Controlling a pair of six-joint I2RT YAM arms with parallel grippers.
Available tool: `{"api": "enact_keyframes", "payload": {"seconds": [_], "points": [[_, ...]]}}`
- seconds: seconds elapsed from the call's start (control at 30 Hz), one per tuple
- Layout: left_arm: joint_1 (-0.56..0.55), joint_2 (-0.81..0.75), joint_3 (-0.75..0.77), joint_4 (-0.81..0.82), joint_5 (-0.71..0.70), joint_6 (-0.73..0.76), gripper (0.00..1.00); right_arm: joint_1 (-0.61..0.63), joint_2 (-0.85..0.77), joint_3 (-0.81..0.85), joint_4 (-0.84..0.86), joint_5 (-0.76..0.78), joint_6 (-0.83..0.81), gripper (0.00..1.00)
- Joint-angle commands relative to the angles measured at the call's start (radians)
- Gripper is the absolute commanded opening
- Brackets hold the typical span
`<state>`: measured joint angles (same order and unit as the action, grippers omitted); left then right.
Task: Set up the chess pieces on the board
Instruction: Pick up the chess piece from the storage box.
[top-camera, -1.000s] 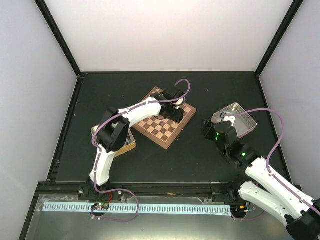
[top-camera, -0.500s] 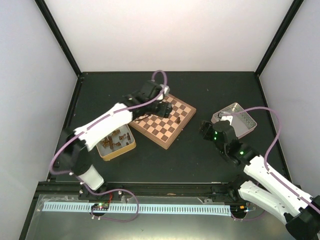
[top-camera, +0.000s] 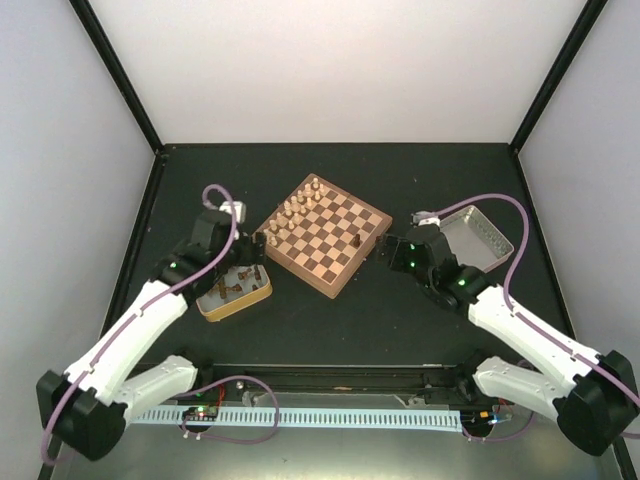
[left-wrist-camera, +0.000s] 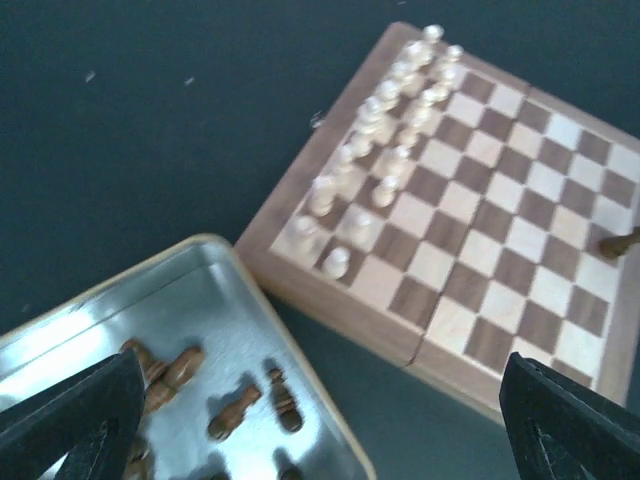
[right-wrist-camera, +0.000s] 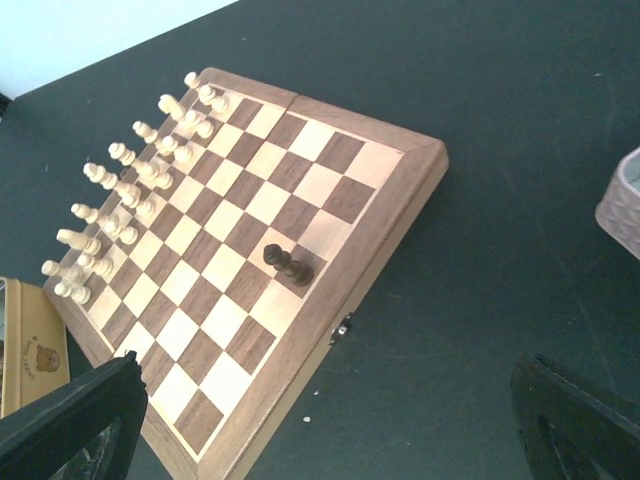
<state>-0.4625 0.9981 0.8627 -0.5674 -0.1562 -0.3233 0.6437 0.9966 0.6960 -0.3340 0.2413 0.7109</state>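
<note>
A dark table surface (top-camera: 380, 320) is being enclosed by pale walls and black frame posts. At its middle a square wooden chessboard (top-camera: 325, 237) with light tan and dark brown squares and a thick rim is lying turned, with one corner toward the arms. Two rows of small pale cream wooden chessmen (top-camera: 295, 210) are standing upright along its far-left side. One tiny dark brown wooden chessman (top-camera: 358, 240) is standing alone on a square near the right edge of the board, apart from the cream rows. More dark brown chessmen (left-wrist-camera: 170, 368) are lying on their sides in a shallow rectangular metal tray with a yellowish rim (top-camera: 245, 305), which is placed just beside the left corner of the board. A second shallow metal tray (top-camera: 485, 240), grey in colour, is lying to the right of the board.

The left gripper (left-wrist-camera: 318, 368) is being held above the gap between the yellowish tray and the board. Its fingers (left-wrist-camera: 70, 420) are being kept wide apart, and nothing is being held between them. The right gripper (right-wrist-camera: 328, 365) is being held above the table just beside the right side of the board. Its fingers (right-wrist-camera: 70, 420) are being spread wide as well, and nothing is being gripped.
</note>
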Motion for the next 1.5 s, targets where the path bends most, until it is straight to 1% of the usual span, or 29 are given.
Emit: {"api": "enact_keyframes", "payload": {"seconds": [0.0,0.1,0.27,0.33,0.37,0.43,0.5,0.67,0.77,0.8,0.93,1.0,1.13,1.3,1.47], "points": [[0.08,-0.112,-0.077,-0.061,-0.025,-0.057,0.98,-0.003,0.046,0.036,0.062,-0.058,-0.033,1.0],[0.148,-0.147,-0.13,-0.116,-0.016,-0.112,0.92,-0.003,0.081,0.045,0.086,-0.091,-0.028,1.0],[0.295,-0.11,-0.19,-0.124,0.153,-0.189,0.67,-0.003,0.146,0.072,0.078,-0.11,0.012,0.94],[0.34,-0.076,-0.209,-0.104,0.181,-0.203,0.56,-0.003,0.165,0.075,0.082,-0.115,0.02,0.87],[0.356,-0.055,-0.211,-0.098,0.179,-0.207,0.52,-0.004,0.177,0.079,0.083,-0.119,0.022,0.82],[0.387,-0.013,-0.207,-0.103,0.17,-0.216,0.43,-0.003,0.195,0.087,0.081,-0.122,0.02,0.75],[0.414,0.027,-0.198,-0.112,0.168,-0.216,0.4,-0.003,0.211,0.094,0.077,-0.124,0.019,0.7],[0.461,0.138,-0.177,-0.108,0.21,-0.186,0.4,-0.003,0.242,0.107,0.089,-0.15,0.012,0.65],[0.476,0.196,-0.151,-0.105,0.243,-0.178,0.36,-0.003,0.249,0.117,0.081,-0.152,0.002,0.59],[0.478,0.216,-0.138,-0.107,0.24,-0.174,0.35,-0.004,0.247,0.12,0.075,-0.149,0.001,0.59],[0.484,0.274,-0.111,-0.107,0.195,-0.17,0.31,-0.004,0.22,0.092,0.086,-0.13,0.005,0.58],[0.49,0.312,-0.103,-0.101,0.194,-0.169,0.27,-0.003,0.204,0.079,0.091,-0.119,0.005,0.58],[0.494,0.324,-0.094,-0.095,0.184,-0.167,0.2,-0.004,0.172,0.056,0.096,-0.112,-0.004,0.58],[0.493,0.35,-0.087,-0.095,0.186,-0.157,0.17,-0.003,0.158,0.047,0.1,-0.108,-0.014,0.58],[0.494,0.386,-0.065,-0.1,0.19,-0.143,0.19,-0.003,0.146,0.036,0.106,-0.113,-0.012,0.57]]}}
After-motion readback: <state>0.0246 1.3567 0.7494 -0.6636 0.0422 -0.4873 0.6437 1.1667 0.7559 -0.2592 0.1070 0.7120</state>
